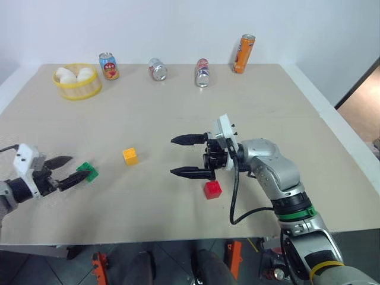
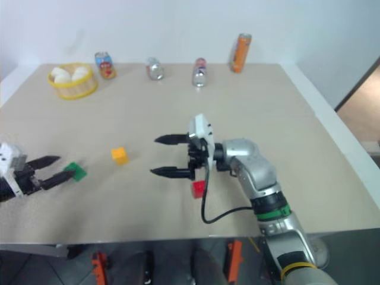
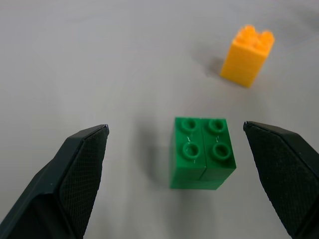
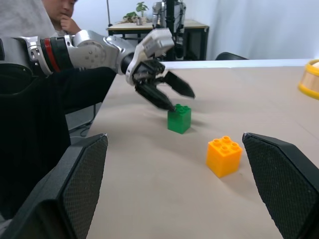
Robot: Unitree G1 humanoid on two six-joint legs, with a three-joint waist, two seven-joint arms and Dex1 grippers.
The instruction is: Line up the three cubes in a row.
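Green, orange and red: from the head camera the three cubes lie spread across the near half of the beige table. The green cube sits far to the robot's left, the orange cube a little to its right and slightly farther from the robot, and the red cube well apart to the right and nearer the table's front edge. They do not yet form a straight row. The left gripper has its jaws wide apart and empty, their tips just beside the green cube. The right gripper hangs above the table with its jaws also spread wide and empty, pointing toward the robot's left; the red cube lies below and behind its tips.

In the left wrist view, the green cube stands studs-up directly between the open jaws, touching neither, with the orange cube beyond it.

In the right wrist view, the left gripper hovers at the green cube, with the orange cube closer to the camera.

The left arm is plainly nearer the green cube, so a grasp there looks likely to come next.
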